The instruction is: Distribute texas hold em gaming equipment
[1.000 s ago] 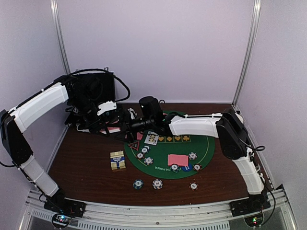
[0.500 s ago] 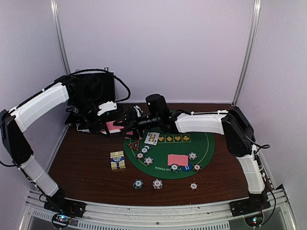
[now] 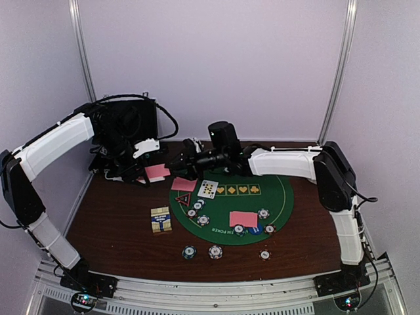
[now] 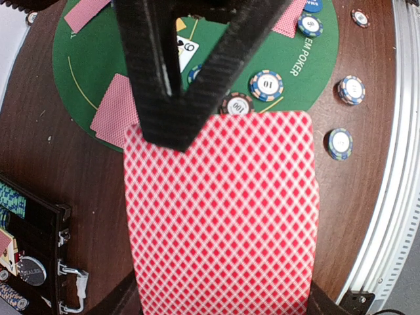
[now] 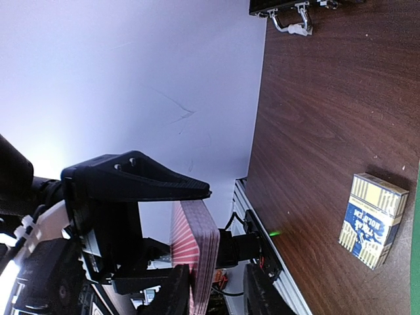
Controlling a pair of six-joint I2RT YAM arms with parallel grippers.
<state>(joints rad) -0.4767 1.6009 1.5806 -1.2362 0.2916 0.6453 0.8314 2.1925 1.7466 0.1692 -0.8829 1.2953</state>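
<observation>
Above the far-left rim of the round green felt mat (image 3: 262,197), the right pincer (image 5: 215,292) had risen from low over the felt and swung up to the stack of pink-backed playing cards (image 5: 197,252). Its jaws had narrowed from wide to straddle the stack's edge; whether they pinched a card yet could not be told. The left pincer (image 4: 190,216) was clamped on that stack, holding it over the brown wooden counter (image 3: 118,216). One pink-backed card (image 3: 184,185) lay uncovered on the mat below, apparently just dealt, so another draw looked due.
</observation>
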